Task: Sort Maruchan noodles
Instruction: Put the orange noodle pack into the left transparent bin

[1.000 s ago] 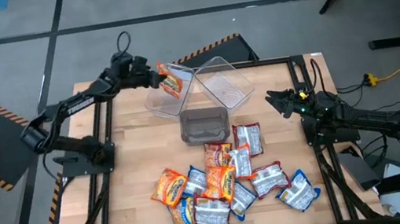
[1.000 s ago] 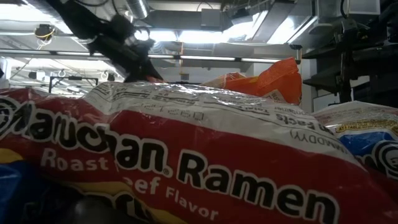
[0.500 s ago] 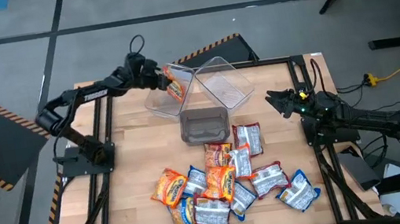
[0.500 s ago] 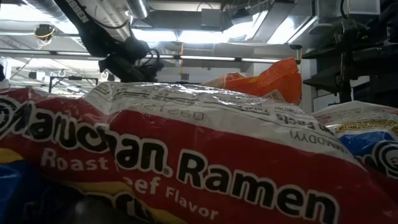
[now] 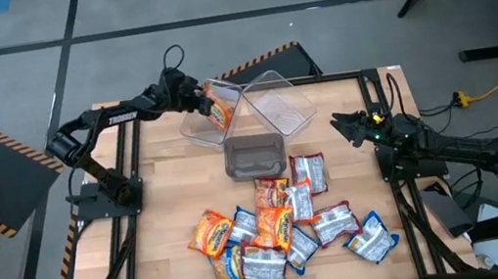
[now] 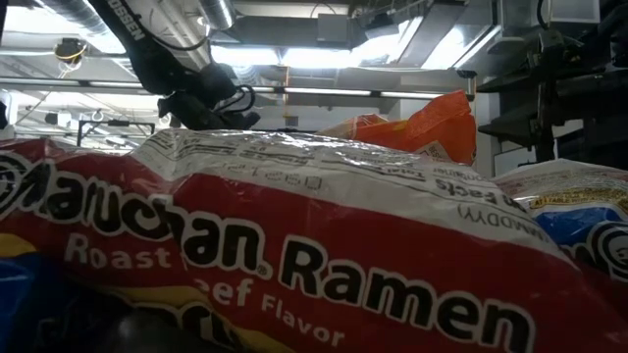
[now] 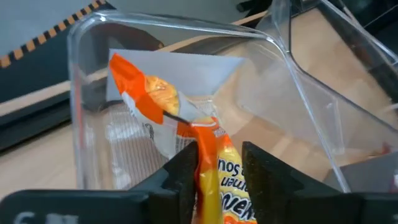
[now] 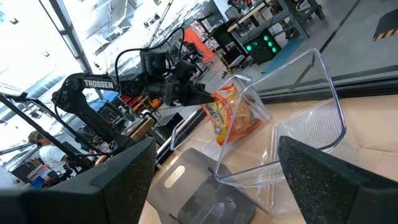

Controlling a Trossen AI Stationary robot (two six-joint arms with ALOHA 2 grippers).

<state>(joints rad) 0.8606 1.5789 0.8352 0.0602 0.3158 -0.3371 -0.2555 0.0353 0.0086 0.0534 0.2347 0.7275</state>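
Low view was blocked by a red-and-white packet (image 6: 294, 265); left gripper (image 7: 217, 165) loosely pinched an orange packet (image 7: 186, 130) inside the bin rim (image 7: 186, 28); right gripper (image 5: 341, 126) waited, spread.

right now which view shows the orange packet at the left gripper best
The left wrist view: the orange packet sits between the left gripper fingers over a clear bin. The right wrist view shows it side-on, farther off; the high view shows it small; the low view hides it behind the near packets.

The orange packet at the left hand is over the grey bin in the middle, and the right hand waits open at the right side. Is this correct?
Not quite. The orange packet at the left hand is over the clear bin at the far left, not the grey one, as the high view shows. The right hand does wait open at the right side.
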